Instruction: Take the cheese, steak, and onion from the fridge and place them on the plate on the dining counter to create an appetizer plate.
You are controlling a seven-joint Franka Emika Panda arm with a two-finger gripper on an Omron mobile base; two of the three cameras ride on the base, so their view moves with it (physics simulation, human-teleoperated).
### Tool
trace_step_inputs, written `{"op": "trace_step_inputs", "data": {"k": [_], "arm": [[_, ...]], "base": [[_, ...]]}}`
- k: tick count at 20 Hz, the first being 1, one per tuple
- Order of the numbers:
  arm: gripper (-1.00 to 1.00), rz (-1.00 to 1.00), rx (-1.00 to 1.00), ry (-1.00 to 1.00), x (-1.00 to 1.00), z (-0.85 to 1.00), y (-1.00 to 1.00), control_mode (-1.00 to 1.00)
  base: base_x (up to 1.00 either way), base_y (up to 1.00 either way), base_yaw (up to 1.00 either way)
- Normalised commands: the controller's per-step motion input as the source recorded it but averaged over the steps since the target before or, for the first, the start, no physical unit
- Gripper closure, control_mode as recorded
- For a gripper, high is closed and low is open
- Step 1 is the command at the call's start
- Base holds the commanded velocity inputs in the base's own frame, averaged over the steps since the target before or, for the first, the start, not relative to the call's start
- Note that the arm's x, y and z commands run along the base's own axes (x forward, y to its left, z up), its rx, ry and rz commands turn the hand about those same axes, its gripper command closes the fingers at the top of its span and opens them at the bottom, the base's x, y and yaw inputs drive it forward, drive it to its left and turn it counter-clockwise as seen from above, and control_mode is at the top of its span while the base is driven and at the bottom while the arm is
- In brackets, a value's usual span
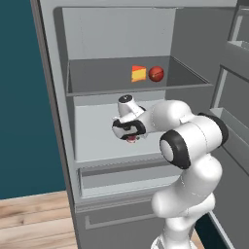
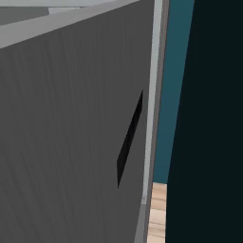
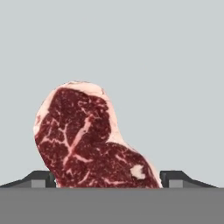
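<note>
Steak: you have the flat reddish-pink marbled raw steak (image 3: 89, 140) lying on the pale grey middle shelf (image 1: 97, 133) of the tall grey fridge (image 1: 58, 97), directly under the hand.
Jaws: you see the two dark fingertips (image 3: 41, 179) standing apart, one on each side of the steak, just beside its edges; you cannot tell whether they touch it.
Gripper: your gripper (image 1: 130, 137) points down onto the middle shelf, a sliver of red meat showing beneath it.
Cheese: your yellow-orange wedge with a red rind (image 1: 138, 73) sits on the upper shelf.
Onion: your round dark-red onion (image 1: 156, 74) rests just beside the cheese, to its right.
Door: your right base camera faces the dark grey fridge door (image 2: 71, 142).
</note>
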Motion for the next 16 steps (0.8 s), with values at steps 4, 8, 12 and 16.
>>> {"op": "trace_step_inputs", "data": {"k": [4,8,12,16], "arm": [[-1.0,-0.02,0.0,0.0,-0.54,-0.72,-0.31,-1.0],[-1.0,0.0,0.0,0.0,-0.56,-0.74,-0.32,-1.0],[-1.0,0.0,0.0,0.0,-0.34,-0.89,-0.23,-1.0],[-1.0,0.08,0.0,-0.08,-0.06,-1.0,-0.11,-1.0]], "base": [[0.0,0.0,0.0],[0.0,0.0,0.0],[0.0,0.0,0.0],[0.0,0.0,0.0]]}}
